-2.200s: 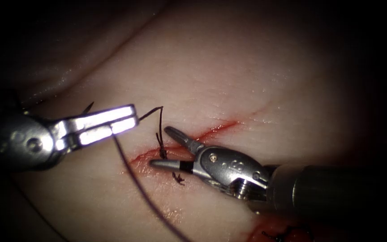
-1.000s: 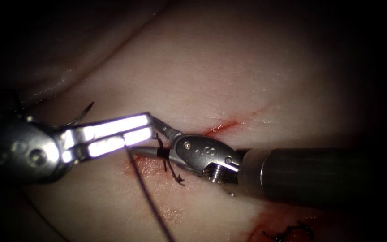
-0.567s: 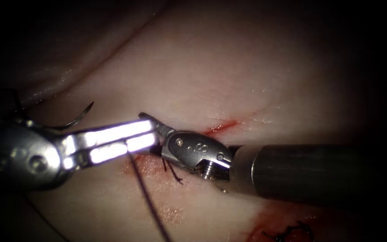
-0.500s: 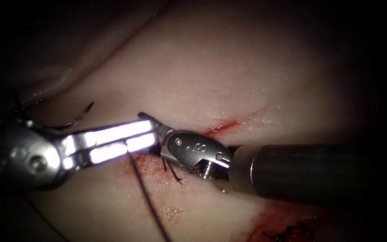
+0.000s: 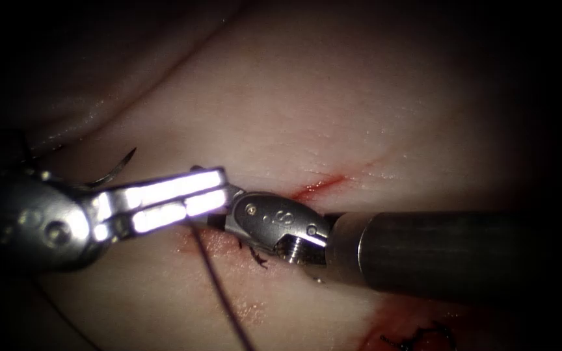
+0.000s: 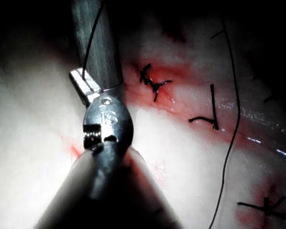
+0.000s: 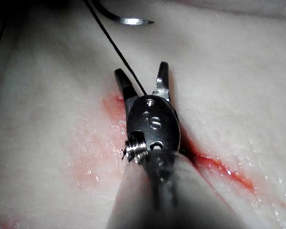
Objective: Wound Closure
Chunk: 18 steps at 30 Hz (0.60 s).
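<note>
In the right wrist view, the right tool [image 7: 142,71] is standing with its jaws spread, gripping nothing. The thread [image 7: 115,47] is running between them, and the needle [image 7: 131,21] is lying beyond.

In the endoscope view, the left tool [image 5: 221,187] is pinching the thread, jaws pressed together. The needle is resting at its ten o'clock, left of the cut [image 5: 323,185], apparently outside the tissue [image 5: 307,110]. The left tool is hiding the right tool's tips, so closing blind is risking the wrong strand or a clash of metal.

In the left wrist view, a knotted stitch [image 6: 153,83] is showing, but the left tool's grip is proving hard to make out.

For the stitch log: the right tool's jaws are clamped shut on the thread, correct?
Not quite. The right tool's jaws are open, with the thread running between them, not clamped. The right wrist view shows this.
</note>
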### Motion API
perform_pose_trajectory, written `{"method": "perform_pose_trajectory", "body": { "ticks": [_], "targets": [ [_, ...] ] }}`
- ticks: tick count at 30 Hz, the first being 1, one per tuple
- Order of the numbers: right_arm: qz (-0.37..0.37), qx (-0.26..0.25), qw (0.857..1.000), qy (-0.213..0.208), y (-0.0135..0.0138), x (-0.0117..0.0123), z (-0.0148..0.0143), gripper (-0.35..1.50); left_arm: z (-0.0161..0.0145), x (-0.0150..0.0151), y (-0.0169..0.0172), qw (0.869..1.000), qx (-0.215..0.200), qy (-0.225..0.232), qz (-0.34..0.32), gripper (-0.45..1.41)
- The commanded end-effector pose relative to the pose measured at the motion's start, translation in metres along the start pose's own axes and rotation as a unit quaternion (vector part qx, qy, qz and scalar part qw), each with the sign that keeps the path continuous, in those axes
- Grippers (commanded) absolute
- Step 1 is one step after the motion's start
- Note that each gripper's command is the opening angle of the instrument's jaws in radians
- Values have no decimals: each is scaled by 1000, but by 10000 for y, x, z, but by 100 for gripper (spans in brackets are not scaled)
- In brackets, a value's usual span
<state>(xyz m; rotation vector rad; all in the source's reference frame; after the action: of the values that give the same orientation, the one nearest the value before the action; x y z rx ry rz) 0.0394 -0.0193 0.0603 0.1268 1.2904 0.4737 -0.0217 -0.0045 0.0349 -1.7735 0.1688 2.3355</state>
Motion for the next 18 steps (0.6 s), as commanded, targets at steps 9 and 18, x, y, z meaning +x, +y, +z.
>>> {"method": "perform_pose_trajectory", "body": {
  "ticks": [9, 18],
  "targets": [
    [-20, -20, 999, -28, -5, -11, 0, -35, 2, 1, 13, 1000, 1, 2, 2, -45],
    [-10, 3, 1000, 1, 3, -4, -54, 126, 3, 0, 34, 1000, -8, 12, 11, -45]
  ]
}}
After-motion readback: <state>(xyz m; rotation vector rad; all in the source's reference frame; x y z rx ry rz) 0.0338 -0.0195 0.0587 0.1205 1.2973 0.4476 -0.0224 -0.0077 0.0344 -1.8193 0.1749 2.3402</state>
